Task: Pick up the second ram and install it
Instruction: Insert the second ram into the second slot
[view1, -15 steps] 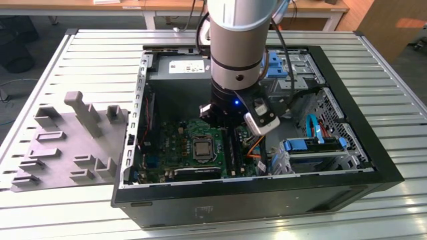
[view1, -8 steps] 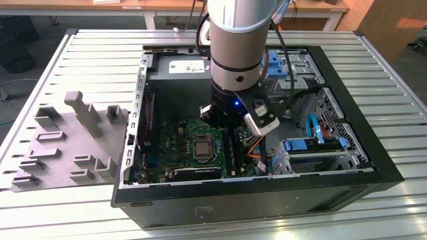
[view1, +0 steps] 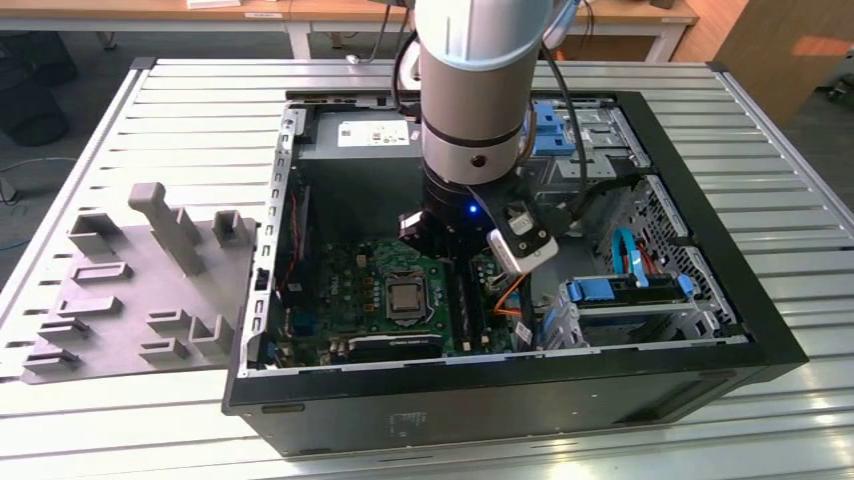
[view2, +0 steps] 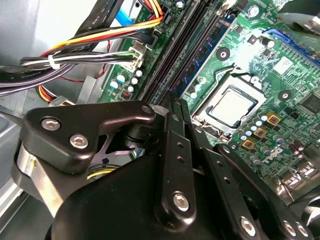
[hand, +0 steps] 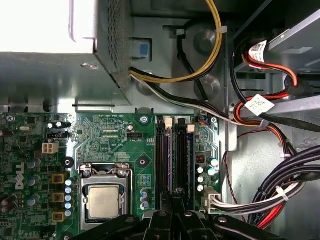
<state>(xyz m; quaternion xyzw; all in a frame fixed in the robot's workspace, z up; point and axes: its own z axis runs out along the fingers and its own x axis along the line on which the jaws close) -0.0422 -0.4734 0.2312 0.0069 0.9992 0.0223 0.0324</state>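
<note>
Pincer (hand: 173, 196) low over motherboard (hand: 115, 135) memory slots (hand: 162, 150), white tags (hand: 260, 104) on cables

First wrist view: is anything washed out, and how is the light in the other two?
First wrist view: the power supply casing is blown out white, the motherboard evenly lit. Second wrist view: the processor lid catches a bright sheen. Exterior view: the floor of the case beside the arm lies in shadow.
</note>
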